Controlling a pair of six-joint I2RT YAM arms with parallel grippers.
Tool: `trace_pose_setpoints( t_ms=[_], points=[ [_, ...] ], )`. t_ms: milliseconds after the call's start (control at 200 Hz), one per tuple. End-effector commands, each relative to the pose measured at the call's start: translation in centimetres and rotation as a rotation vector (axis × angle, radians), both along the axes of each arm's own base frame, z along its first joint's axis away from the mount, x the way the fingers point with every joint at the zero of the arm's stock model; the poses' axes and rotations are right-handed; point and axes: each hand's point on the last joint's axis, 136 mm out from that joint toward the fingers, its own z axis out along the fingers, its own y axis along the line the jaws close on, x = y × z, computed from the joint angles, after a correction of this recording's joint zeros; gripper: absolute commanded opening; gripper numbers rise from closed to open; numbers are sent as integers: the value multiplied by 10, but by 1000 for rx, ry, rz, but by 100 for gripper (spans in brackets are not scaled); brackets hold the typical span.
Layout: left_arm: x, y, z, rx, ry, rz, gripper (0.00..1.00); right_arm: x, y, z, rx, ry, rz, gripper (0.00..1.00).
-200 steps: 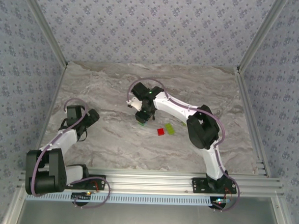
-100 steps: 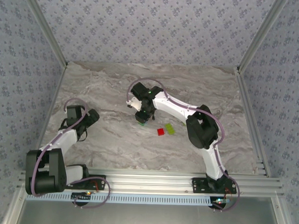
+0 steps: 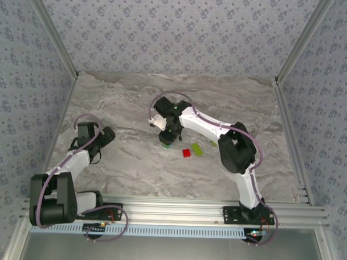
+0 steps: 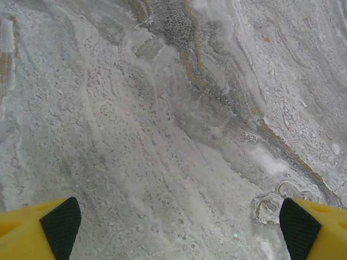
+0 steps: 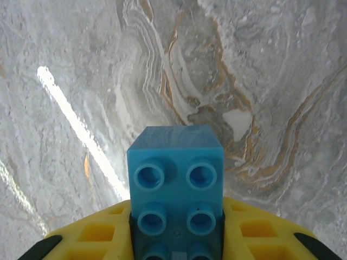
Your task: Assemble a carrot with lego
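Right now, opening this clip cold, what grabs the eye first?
A light blue brick clamped in the right gripper, studs toward the wrist camera. From above, a red brick and a yellow-green brick lie close together on the marble table, just right of that gripper. The left gripper hangs open at the left.

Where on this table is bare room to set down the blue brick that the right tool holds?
The table is bare along the back wall, and between the left tool and the right tool, which grips the blue brick. It is crowded beside the right tool, toward the arm bases: the red brick and a yellow-green brick lie there.
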Motion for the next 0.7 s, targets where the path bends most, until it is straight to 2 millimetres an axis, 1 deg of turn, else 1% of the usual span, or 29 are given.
trace_pose_setpoints(
  t_ms=[0,125,270,380,435,545,695],
  points=[
    [12,2,14,7,-40,-8,97,-27,-27,2,-111,103,-22,25],
    [12,2,15,7,-42,-8,97,-23,-23,17,-93,67,-35,25],
    [12,3,15,8,-42,-7,97,-18,-18,19,-80,28,-56,26],
    [12,2,15,7,-42,-8,97,-10,-16,18,-63,-21,-105,26],
    [12,3,15,7,-42,-7,97,-4,-13,21,-34,-51,-136,26],
    [12,3,15,7,-41,-7,97,7,-9,34,37,-120,-186,26],
    [12,2,15,6,-41,-8,97,13,-8,52,104,-170,-220,26]
  ],
)
